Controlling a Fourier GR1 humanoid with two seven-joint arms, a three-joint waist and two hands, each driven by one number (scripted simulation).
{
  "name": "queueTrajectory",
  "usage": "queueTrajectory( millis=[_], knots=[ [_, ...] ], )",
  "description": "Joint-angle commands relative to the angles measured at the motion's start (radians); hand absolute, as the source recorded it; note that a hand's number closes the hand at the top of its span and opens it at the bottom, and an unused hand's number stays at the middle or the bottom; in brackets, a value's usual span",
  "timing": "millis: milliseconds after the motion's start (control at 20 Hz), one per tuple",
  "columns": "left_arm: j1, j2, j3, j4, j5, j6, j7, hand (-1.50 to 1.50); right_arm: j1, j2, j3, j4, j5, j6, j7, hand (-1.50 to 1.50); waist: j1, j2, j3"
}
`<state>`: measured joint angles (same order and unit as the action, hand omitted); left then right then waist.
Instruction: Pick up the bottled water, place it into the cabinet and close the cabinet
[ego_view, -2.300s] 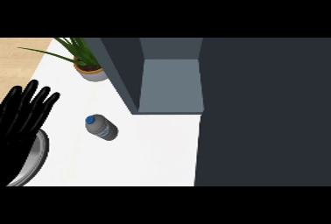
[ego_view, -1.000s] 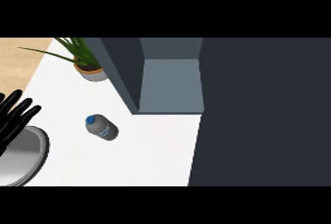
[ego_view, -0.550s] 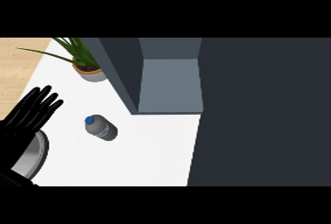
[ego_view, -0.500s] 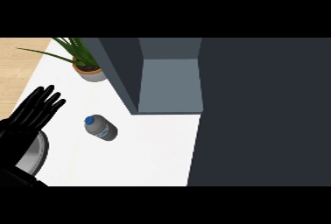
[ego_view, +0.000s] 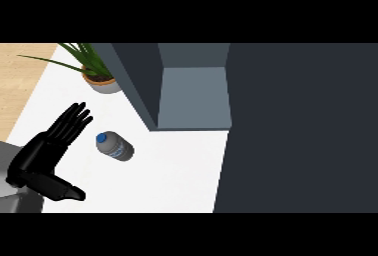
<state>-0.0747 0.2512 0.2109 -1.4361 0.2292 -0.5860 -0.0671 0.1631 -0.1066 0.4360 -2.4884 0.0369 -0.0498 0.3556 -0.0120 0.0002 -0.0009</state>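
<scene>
Closer now, my left hand (ego_view: 46, 152) sits open beside the bottled water (ego_view: 114, 146); grasping, placing in the cabinet (ego_view: 193, 97), closing remain.

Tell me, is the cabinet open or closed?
Open: the cabinet shows its grey inside, with nothing visible in it.

- Potted plant (ego_view: 98, 75): long green leaves in a small round pot, standing upright at the far left of the white surface (ego_view: 173, 175), just beside the grey cabinet wall.
- Wooden floor (ego_view: 18, 85): light tan, visible beyond the surface's left edge.
</scene>
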Motion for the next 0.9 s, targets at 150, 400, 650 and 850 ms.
queueTrajectory(
  millis=[150,400,650,850],
  knots=[
    [-0.087,0.031,0.019,0.325,-0.116,-0.035,-0.197,-1.50,0.028,-0.013,0.061,-0.088,0.094,-0.021,0.014,-1.50,-0.004,0.001,0.000],
    [-0.118,0.034,-0.006,0.538,-0.222,-0.033,-0.383,-1.50,0.044,-0.012,0.078,-0.044,0.109,-0.048,-0.015,-1.50,-0.008,0.002,-0.001],
    [-0.245,0.051,-0.001,0.660,-0.242,-0.022,-0.423,-1.50,-0.057,-0.022,0.032,-0.089,0.081,-0.071,0.089,-1.50,-0.001,0.002,-0.001],
    [-0.265,0.027,-0.015,0.840,-0.299,0.004,-0.573,-1.50,-0.032,-0.064,0.007,-0.144,0.030,-0.056,0.110,-1.50,-0.009,0.003,-0.001]
  ],
)
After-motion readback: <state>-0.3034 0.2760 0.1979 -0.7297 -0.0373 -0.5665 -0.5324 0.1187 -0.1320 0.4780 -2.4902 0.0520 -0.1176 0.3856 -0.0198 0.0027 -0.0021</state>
